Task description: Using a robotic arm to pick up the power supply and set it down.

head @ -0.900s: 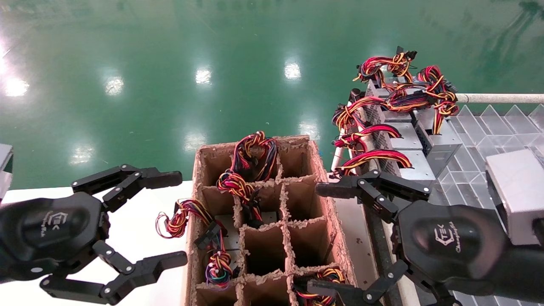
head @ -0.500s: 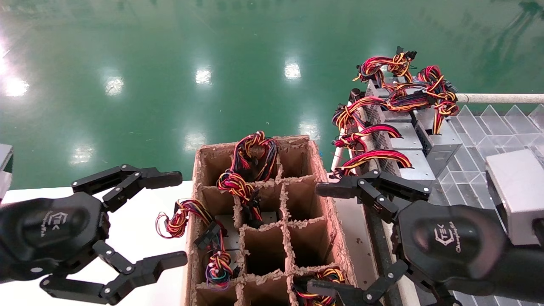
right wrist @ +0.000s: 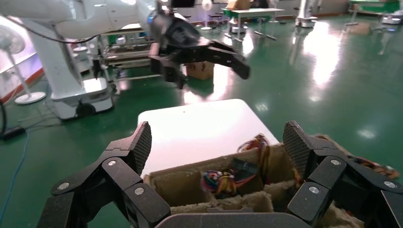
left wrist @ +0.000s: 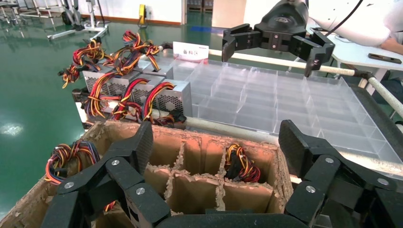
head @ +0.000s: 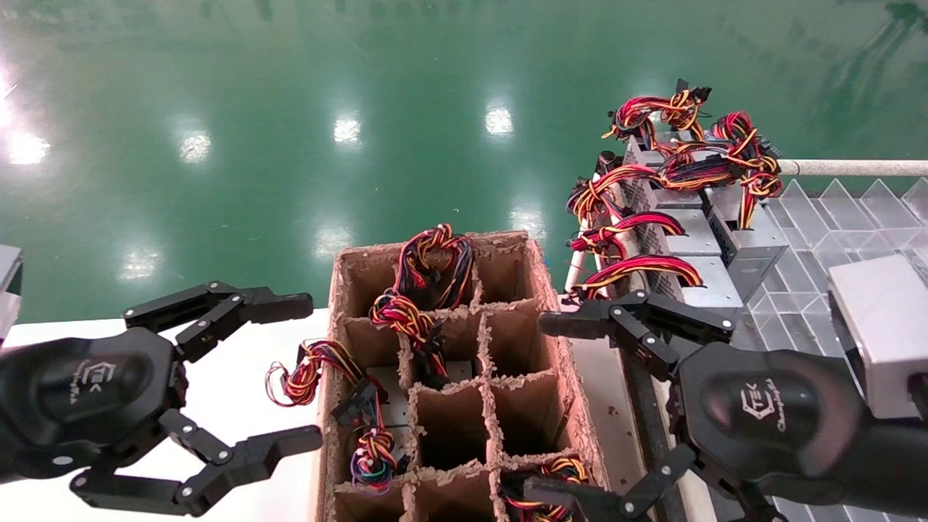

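Two black claw grippers, left (head: 308, 373) & right (head: 540, 406), jaws spread wide.

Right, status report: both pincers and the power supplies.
Left pincer open, empty, beside brown cardboard divider box. Right pincer open, empty, over box's right edge. Silver-grey metal power supplies untouched on clear plastic tray. Nothing blocking.

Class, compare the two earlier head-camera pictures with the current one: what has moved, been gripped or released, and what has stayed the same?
Almost nothing has changed. The left gripper has shifted only very slightly and remains open and empty beside the cardboard box. The right gripper is still open over the box's right edge. The power supplies and wires lie as before; nothing was gripped or released.
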